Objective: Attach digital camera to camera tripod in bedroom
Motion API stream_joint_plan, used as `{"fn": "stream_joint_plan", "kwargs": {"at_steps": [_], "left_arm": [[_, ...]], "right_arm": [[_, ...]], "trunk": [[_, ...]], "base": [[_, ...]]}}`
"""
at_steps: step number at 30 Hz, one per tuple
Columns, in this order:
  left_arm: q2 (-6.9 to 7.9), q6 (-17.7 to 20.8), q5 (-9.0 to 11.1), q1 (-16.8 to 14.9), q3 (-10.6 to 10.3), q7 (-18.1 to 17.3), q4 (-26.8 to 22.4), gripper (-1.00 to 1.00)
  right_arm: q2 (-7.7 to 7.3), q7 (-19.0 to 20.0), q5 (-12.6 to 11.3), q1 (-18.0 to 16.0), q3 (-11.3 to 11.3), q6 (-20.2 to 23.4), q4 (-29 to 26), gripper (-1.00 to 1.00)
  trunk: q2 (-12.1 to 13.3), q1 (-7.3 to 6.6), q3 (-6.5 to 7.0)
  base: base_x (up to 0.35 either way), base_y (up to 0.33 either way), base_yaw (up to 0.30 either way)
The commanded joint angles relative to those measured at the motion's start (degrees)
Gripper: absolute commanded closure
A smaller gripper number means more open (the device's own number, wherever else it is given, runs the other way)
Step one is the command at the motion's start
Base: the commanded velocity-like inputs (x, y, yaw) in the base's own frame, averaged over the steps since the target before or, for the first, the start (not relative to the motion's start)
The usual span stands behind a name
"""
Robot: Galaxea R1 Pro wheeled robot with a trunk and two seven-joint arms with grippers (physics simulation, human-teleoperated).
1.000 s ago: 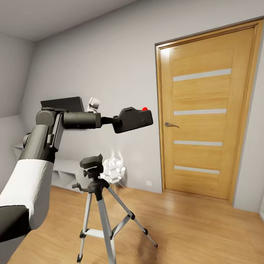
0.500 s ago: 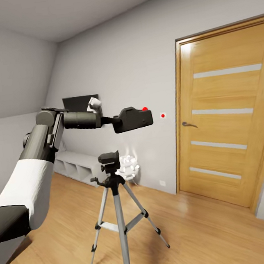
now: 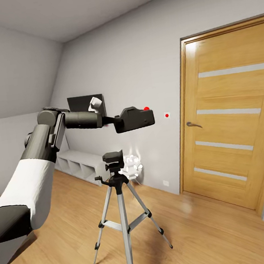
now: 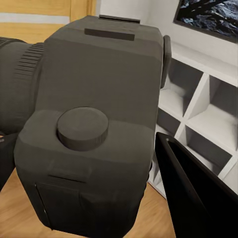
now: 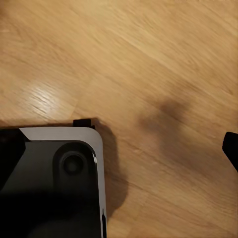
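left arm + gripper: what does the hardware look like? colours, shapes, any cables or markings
Head view: the left arm has a white, smooth upper shell, then dark grey cylindrical links with rounded joint housings and a narrower black wrist section. No cables or markings are visible on it. In the left wrist view, a left gripper finger shows as a flat, matte black tapered blade with sharp edges.

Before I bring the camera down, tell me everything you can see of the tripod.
The camera tripod stands upright on the light wood floor, its three silver legs spread, with black joints and feet and silver-grey centre braces. Its black head carries a pan handle sticking out to one side. The top plate is bare; the digital camera hangs above it, apart. Nothing but the floor touches it.
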Motion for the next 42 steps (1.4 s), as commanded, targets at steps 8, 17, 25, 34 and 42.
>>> {"fn": "stream_joint_plan", "kwargs": {"at_steps": [8, 17, 25, 34, 42], "left_arm": [[0.09, 0.56, -0.08, -0.03, -0.06, -0.37, -0.01, 1.00], [0.11, 0.53, -0.08, -0.03, -0.06, -0.37, -0.01, 1.00], [0.10, 0.47, -0.08, -0.03, -0.06, -0.37, -0.01, 1.00], [0.11, 0.48, -0.08, -0.03, -0.06, -0.37, -0.01, 1.00], [0.11, 0.48, -0.08, -0.03, -0.06, -0.37, -0.01, 1.00]], "right_arm": [[0.04, 0.01, -0.45, -0.07, 0.48, -0.33, 0.21, -1.00], [0.04, 0.01, -0.45, -0.07, 0.46, -0.33, 0.21, -1.00], [0.04, 0.01, -0.45, -0.07, 0.48, -0.31, 0.21, -1.00], [0.04, 0.01, -0.45, -0.07, 0.48, -0.29, 0.22, -1.00], [0.04, 0.01, -0.45, -0.07, 0.48, -0.30, 0.22, -1.00]], "trunk": [[-0.05, 0.02, -0.03], [-0.05, 0.02, -0.03], [-0.05, 0.02, -0.03], [-0.05, 0.02, -0.03], [-0.05, 0.02, -0.03]], "base": [[0.000, 0.000, 0.000], [0.000, 0.000, 0.161], [0.000, -0.096, 0.181], [0.000, -0.107, 0.012], [0.000, -0.005, 0.014]]}}
